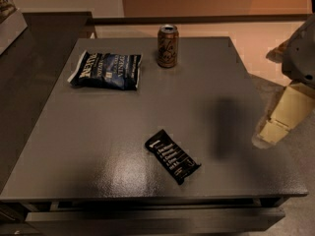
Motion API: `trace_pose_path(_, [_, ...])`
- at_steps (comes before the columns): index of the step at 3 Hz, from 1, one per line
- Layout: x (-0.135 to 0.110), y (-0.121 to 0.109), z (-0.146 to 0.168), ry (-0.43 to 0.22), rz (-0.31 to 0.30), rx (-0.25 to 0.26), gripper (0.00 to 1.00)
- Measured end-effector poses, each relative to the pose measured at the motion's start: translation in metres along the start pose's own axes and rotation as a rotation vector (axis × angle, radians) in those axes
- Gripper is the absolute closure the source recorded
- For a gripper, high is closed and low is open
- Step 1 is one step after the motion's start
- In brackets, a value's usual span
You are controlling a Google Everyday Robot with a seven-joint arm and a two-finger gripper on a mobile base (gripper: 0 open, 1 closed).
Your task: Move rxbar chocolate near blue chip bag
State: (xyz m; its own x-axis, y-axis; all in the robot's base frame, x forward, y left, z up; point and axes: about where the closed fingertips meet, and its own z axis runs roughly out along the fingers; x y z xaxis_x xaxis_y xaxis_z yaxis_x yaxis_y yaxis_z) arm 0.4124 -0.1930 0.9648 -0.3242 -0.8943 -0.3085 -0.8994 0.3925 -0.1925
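Observation:
The rxbar chocolate [173, 156] is a small flat black wrapper with white lettering. It lies at an angle on the grey table [98, 146], near the front edge. The blue chip bag [106, 70] is dark navy with white lettering and lies flat at the back left of the table. My gripper [266, 134] is cream-coloured and hangs at the right edge of the view. It is just off the table's right side, to the right of the bar and well apart from it. It holds nothing that I can see.
A gold-brown drink can [168, 45] stands upright at the back of the table, right of the chip bag. A dark counter [29, 58] runs along the left. The floor [261, 43] lies behind and to the right of the table.

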Motion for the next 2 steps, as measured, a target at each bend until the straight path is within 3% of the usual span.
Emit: trace_pose_path(2, [-0.024,0.045,0.039,-0.111,0.152,0.017,0.00])
